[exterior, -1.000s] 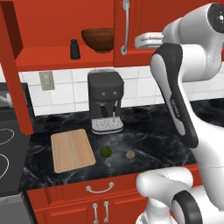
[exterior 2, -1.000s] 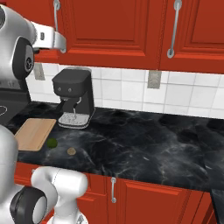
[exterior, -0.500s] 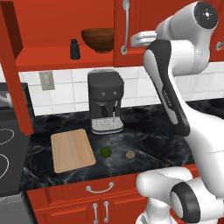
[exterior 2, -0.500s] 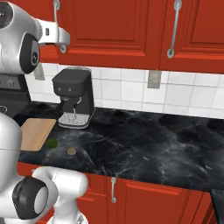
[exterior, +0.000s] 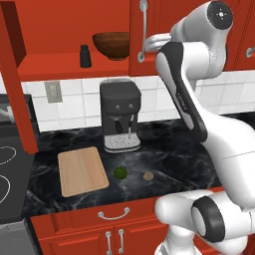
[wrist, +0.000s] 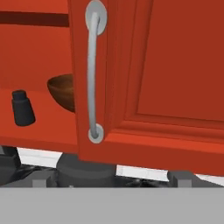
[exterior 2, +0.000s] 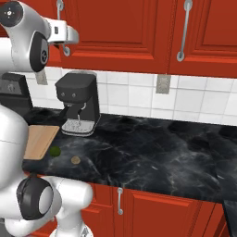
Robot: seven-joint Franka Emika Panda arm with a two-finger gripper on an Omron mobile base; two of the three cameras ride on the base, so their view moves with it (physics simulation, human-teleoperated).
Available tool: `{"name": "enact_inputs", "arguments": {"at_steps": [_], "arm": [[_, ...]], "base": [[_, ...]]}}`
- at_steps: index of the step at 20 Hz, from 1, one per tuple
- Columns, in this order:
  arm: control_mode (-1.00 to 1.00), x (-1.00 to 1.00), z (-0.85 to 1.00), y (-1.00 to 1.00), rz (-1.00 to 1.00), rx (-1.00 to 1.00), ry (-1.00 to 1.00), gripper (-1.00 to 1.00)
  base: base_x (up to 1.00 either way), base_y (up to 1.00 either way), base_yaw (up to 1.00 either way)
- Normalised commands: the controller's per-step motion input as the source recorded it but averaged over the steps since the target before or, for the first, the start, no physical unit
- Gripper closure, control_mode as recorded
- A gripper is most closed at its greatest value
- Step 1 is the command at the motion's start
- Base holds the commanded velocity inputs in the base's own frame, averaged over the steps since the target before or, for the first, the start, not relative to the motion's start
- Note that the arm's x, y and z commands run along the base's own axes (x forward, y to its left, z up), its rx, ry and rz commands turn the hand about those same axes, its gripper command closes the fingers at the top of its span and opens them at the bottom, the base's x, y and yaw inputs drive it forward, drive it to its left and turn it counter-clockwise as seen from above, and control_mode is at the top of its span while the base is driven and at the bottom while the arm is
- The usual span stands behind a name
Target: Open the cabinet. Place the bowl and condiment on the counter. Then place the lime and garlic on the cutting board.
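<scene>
Cabinet half open; right door shut.
I hold the gripper fully open and empty before the handle, ready to grasp it.

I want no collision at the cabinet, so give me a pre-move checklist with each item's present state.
1. Gripper open, holding nothing: ok.
2. Gripper lined up with the right door's handle: ok, the handle sits straight ahead in the hand view.
3. Left door swung open: ok.
4. Right door open: not ok, it stands closed and hides part of the bowl.
5. Bowl and condiment upright on the shelf, apart: ok.
6. Lime and garlic on the cutting board: not ok, both lie on the counter beside it.
</scene>
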Motion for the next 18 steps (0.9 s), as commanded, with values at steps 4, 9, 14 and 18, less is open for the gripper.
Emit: {"name": "enact_inputs", "arguments": {"at_steps": [4, 9, 14, 18], "arm": [[-1.0, 0.41, 0.0, 0.08, 0.0, -0.02, 0.02, -1.0], [-1.0, 0.4, 0.0, 0.08, 0.0, -0.02, 0.01, -1.0], [-1.0, 0.37, 0.0, 0.04, 0.0, -0.03, 0.0, -1.0], [-1.0, 0.34, 0.0, 0.01, 0.0, -0.04, 0.0, -1.0]], "base": [[0.0, 0.0, 0.0], [0.0, 0.0, 0.0], [0.0, 0.0, 0.0], [0.0, 0.0, 0.0]]}}
